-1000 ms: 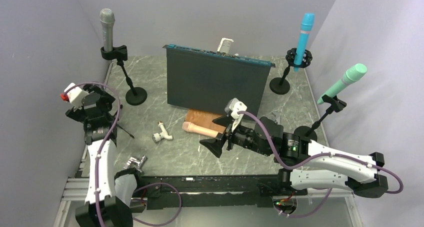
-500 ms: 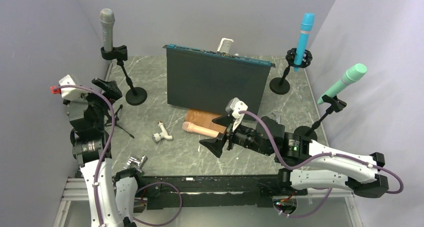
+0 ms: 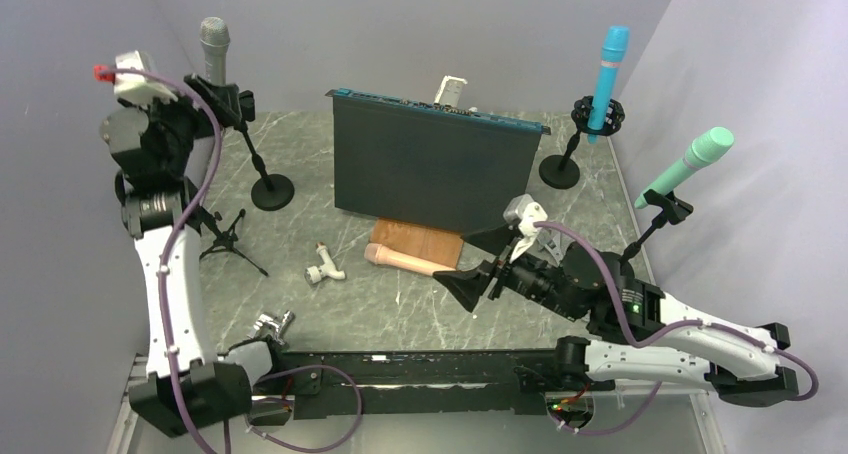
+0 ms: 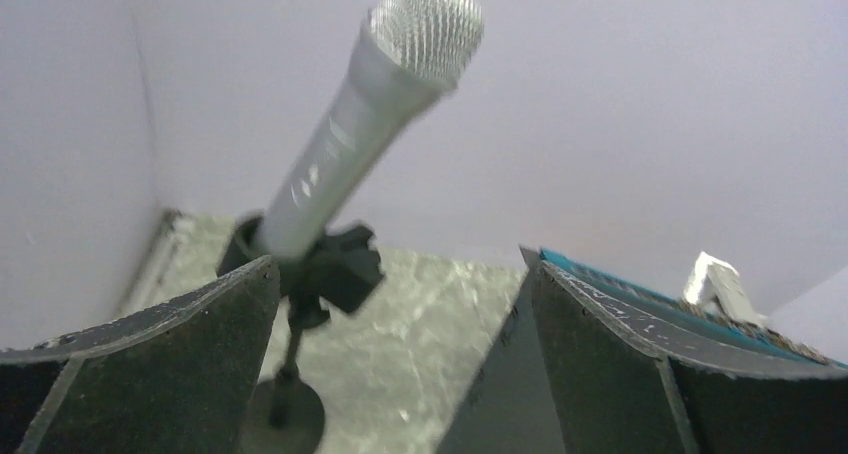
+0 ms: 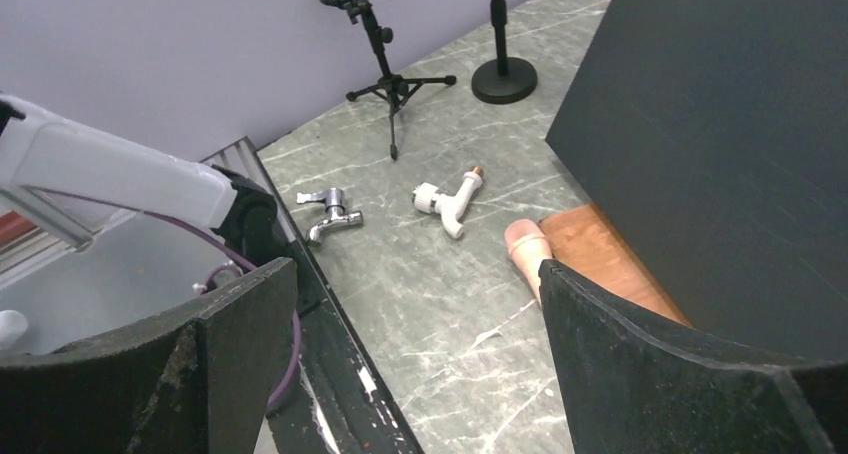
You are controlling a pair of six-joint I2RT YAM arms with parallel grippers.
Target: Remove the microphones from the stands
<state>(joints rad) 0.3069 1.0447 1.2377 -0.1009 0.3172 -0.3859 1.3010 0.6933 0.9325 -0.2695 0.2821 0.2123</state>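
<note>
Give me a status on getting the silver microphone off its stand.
Done: nothing yet. The silver microphone sits in the clip of its stand.
In hand: the left gripper is open at mic height, with the microphone framed between its fingers and no contact visible.
Left: close on the body and lift it out of the clip.
The right gripper is open over the table, holding nothing.

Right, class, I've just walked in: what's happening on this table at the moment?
The left end effector is raised to the silver microphone at the back left. It is open and lined up with the microphone, but not gripping it. The microphone sits in its stand clip, not yet removed. The right end effector hangs open above the table, holding nothing.
</note>
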